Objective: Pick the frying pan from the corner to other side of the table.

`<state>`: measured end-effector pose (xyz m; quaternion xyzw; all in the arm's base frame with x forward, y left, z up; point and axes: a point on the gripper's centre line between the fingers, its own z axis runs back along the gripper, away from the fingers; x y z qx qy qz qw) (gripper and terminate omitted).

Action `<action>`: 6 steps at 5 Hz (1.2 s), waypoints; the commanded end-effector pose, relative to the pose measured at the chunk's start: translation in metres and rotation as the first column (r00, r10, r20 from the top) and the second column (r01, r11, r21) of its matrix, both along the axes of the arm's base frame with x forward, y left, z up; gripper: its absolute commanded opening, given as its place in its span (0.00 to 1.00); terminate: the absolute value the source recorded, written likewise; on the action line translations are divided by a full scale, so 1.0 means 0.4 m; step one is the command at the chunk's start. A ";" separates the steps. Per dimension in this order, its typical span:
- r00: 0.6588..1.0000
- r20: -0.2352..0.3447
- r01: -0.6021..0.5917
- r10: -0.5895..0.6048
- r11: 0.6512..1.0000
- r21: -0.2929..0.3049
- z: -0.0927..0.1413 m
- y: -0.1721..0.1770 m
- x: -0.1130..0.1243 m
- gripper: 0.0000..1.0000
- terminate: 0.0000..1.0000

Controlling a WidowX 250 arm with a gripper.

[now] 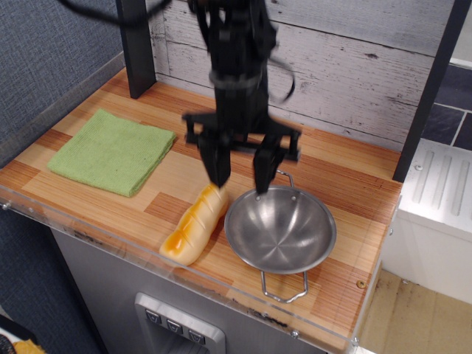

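The frying pan (280, 230), a round shiny steel bowl with two thin wire loop handles, rests on the striped wood-grain table (346, 184) near its front right part. My gripper (241, 175) hangs above the pan's back left rim, its two black fingers spread apart and holding nothing. One finger's tip is just above the bread loaf's far end, the other finger's tip just above the pan's rim. I cannot tell whether either tip touches.
A bread loaf (193, 225) lies just left of the pan, close to the clear acrylic front edge (221, 284). A folded green cloth (112, 151) lies at the left. A black post (136, 48) stands at the back left, a plank wall behind.
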<state>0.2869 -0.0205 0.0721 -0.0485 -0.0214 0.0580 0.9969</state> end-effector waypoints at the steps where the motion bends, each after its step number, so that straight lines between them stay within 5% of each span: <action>1: 0.982 0.189 -0.033 0.025 0.999 0.038 0.187 0.060 0.014 1.00 0.00; 3: 0.990 0.134 0.038 -0.051 0.994 0.102 0.189 0.122 0.051 1.00 0.00; 6: 0.992 0.082 0.085 -0.094 0.990 0.110 0.162 0.126 0.054 1.00 0.00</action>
